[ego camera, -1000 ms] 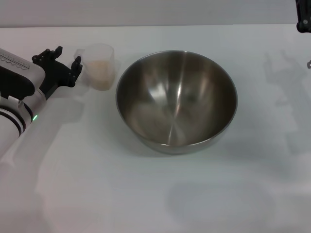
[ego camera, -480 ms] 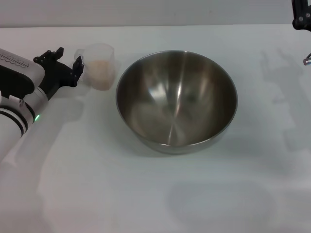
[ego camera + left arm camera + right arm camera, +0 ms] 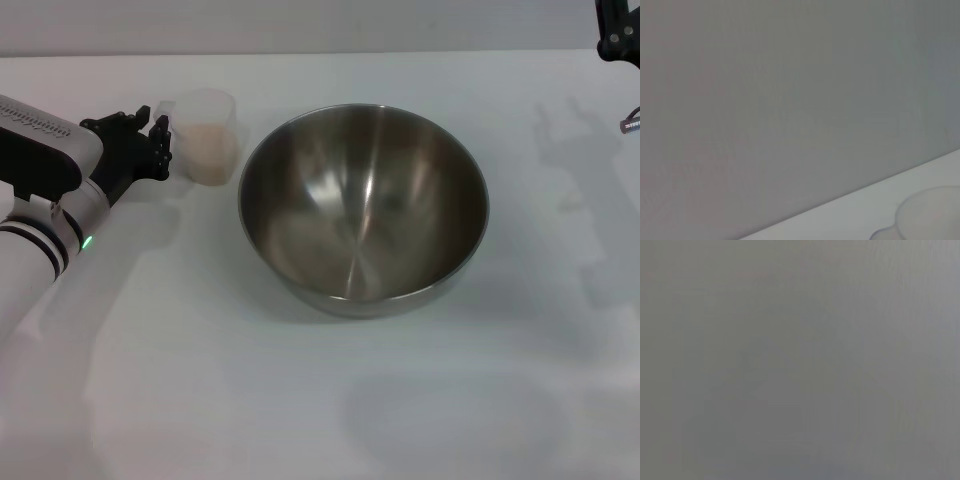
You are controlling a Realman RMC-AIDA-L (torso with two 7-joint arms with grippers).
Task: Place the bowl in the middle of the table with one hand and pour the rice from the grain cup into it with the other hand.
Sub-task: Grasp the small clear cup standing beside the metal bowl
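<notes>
The stainless-steel bowl [image 3: 363,205] stands empty on the white table [image 3: 300,400], about at its middle. The clear grain cup [image 3: 207,135] stands upright to the bowl's left with pale rice [image 3: 208,140] inside. My left gripper [image 3: 148,138] is right against the cup's left side, at its handle; I cannot tell if it holds it. The cup's rim also shows in the left wrist view [image 3: 932,215]. My right gripper [image 3: 618,35] is raised at the far right corner, only partly in view. The right wrist view shows only grey.
A grey wall runs along the table's far edge. The table's near half is bare white surface with soft shadows of the arms.
My left gripper has turned at the wrist and closed in on the cup's handle side. The right gripper has edged a little further into view. Bowl and cup have not moved.
</notes>
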